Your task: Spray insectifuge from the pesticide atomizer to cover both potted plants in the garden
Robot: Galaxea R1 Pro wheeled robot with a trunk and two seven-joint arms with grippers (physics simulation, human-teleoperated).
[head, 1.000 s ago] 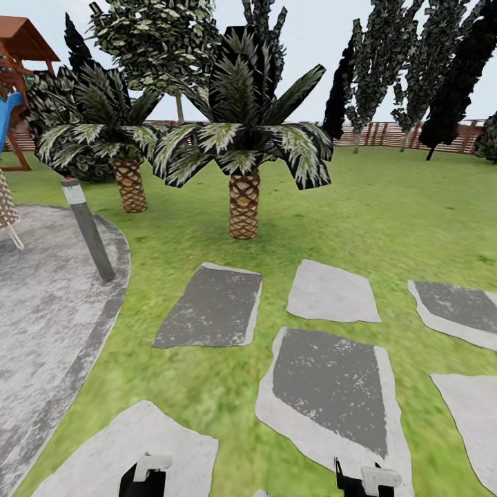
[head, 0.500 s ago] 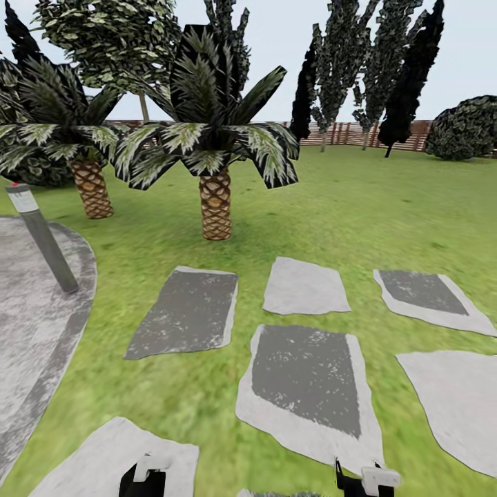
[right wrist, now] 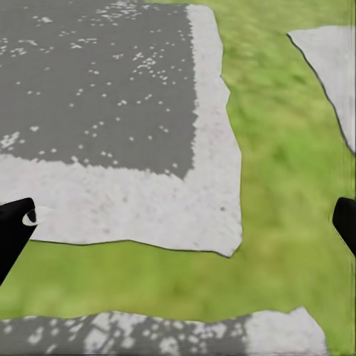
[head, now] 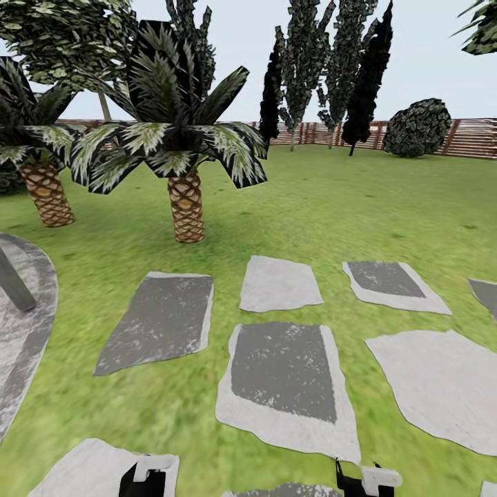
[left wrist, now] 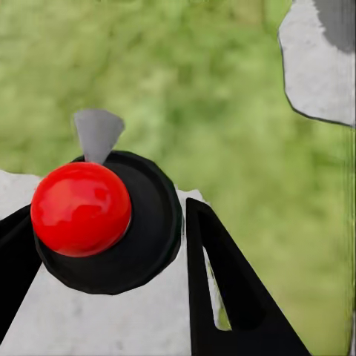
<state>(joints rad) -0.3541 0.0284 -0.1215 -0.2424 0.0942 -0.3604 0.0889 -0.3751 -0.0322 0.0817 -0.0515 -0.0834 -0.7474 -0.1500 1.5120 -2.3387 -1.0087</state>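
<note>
The garden (head: pixel 324 207) lies open ahead: lawn runs clear to the brown fence (head: pixel 476 138), grey stepping stones (head: pixel 283 373) cross the foreground, two palms (head: pixel 183 172) stand at left, and the paved patio's edge (head: pixel 21 345) curves in at far left. Since a second ago the camera has swung right, so palms and patio sit further left and a round bush (head: pixel 417 128) has appeared. The left tool (left wrist: pixel 111 282) is closed on the red-topped black atomizer, holding it; the right tool (right wrist: pixel 178 222) gapes wide, holding nothing.

Nothing here can be read: no lettering, number or sign stands on the stepping stones (head: pixel 284 376), the palms (head: pixel 185 207), the fence (head: pixel 476 138) or the red-topped atomizer in the left fingers.
</note>
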